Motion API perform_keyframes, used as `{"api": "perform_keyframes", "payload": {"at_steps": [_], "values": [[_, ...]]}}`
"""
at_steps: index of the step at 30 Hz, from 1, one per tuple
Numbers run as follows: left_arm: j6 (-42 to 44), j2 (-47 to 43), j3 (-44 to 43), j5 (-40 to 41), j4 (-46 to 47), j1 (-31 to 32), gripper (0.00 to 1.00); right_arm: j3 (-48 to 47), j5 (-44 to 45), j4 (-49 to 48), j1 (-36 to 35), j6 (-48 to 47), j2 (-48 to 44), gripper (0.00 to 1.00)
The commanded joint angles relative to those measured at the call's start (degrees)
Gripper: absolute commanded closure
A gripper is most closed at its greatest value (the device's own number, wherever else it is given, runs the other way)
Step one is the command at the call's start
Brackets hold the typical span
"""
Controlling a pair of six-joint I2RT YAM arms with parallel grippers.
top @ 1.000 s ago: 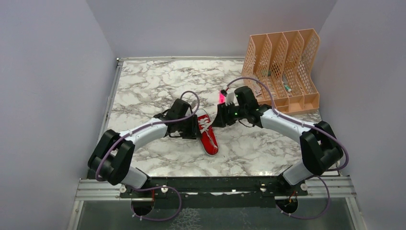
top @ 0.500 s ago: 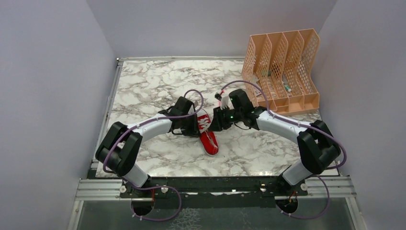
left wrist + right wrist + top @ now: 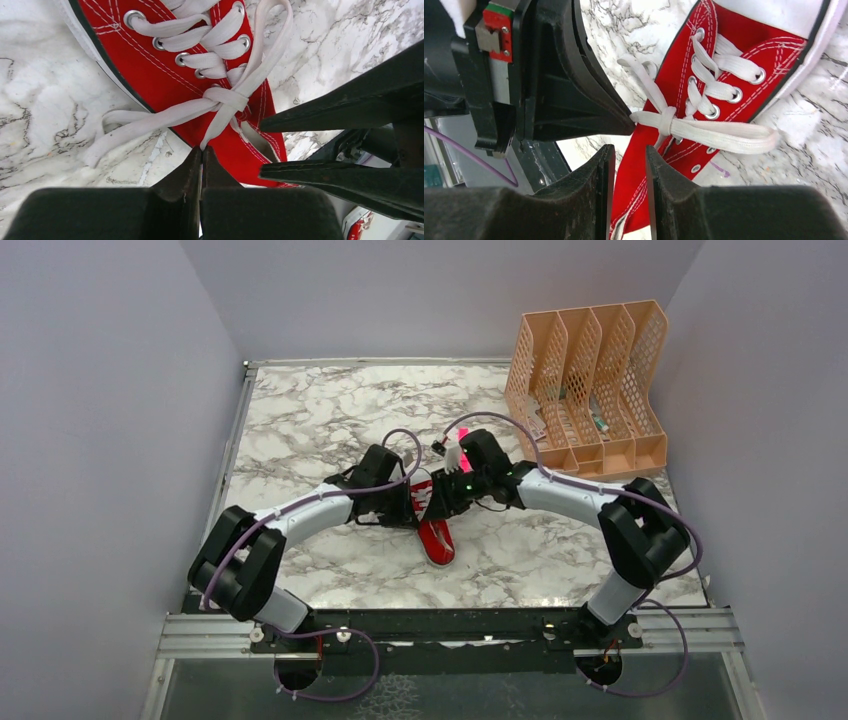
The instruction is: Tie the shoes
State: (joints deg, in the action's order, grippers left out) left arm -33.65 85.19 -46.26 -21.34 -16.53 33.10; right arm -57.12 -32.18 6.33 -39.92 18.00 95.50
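Our red sneaker (image 3: 436, 530) lies mid-frame on the marble table (image 3: 300, 410). We judge the first overhand crossing (image 3: 231, 96) done, the bow already formed. Our left gripper (image 3: 201, 152) is clamped on one lace end (image 3: 215, 127); our right gripper (image 3: 629, 150) stands slightly parted beside it, holding nothing

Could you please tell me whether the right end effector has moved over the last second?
Yes. The right end effector has shifted left, away from the peach file rack and closer to the red sneaker.
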Motion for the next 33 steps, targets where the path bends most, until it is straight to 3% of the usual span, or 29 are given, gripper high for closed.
{"api": "perform_keyframes", "payload": {"at_steps": [1, 12, 21, 33], "values": [[-0.8, -2.3, 1.0, -2.5, -0.2, 0.2, 1.0, -2.3, 1.5, 0.5, -1.7, 0.5, 2.3, 0.68], [-2.7, -4.1, 2.7, -4.2, -0.7, 0.2, 1.0, -1.2, 15.4, 1.4, -3.6, 3.4, 2.8, 0.66], [-2.3, -3.3, 2.6, -3.4, -0.6, 0.2, 1.0, -1.9, 21.1, 2.1, -6.4, 3.7, 4.4, 0.66], [-2.0, -4.3, 4.4, -4.4, -0.5, 0.2, 1.0, -2.9, 37.8, 3.9, -11.4, 1.6, 5.2, 0.74]]}}
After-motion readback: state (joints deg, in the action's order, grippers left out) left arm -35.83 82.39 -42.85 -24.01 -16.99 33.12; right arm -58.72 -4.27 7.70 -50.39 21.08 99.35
